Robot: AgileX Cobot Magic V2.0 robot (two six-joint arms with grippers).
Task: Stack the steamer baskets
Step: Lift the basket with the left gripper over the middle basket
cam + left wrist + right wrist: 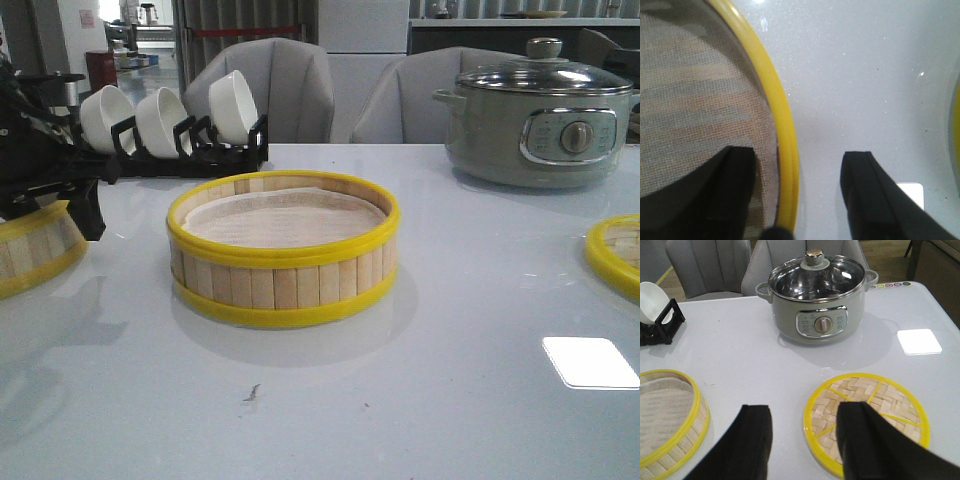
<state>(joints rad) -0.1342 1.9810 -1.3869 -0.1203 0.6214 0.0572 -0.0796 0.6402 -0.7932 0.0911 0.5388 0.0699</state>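
Observation:
One steamer basket, with pale slats, yellow bands and a whitish liner, stands mid-table; it also shows in the right wrist view. A second basket sits at the left edge, half out of view. My left gripper is at its near-centre rim. In the left wrist view the left gripper is open and straddles that basket's yellow rim, one finger over the liner and one over the table, not closed on it. My right gripper is open and empty, above the table at the woven lid's edge.
A flat woven bamboo lid with a yellow rim lies at the right. A grey electric pot with a glass lid stands back right. A black rack with white bowls stands back left. Grey chairs are behind the table.

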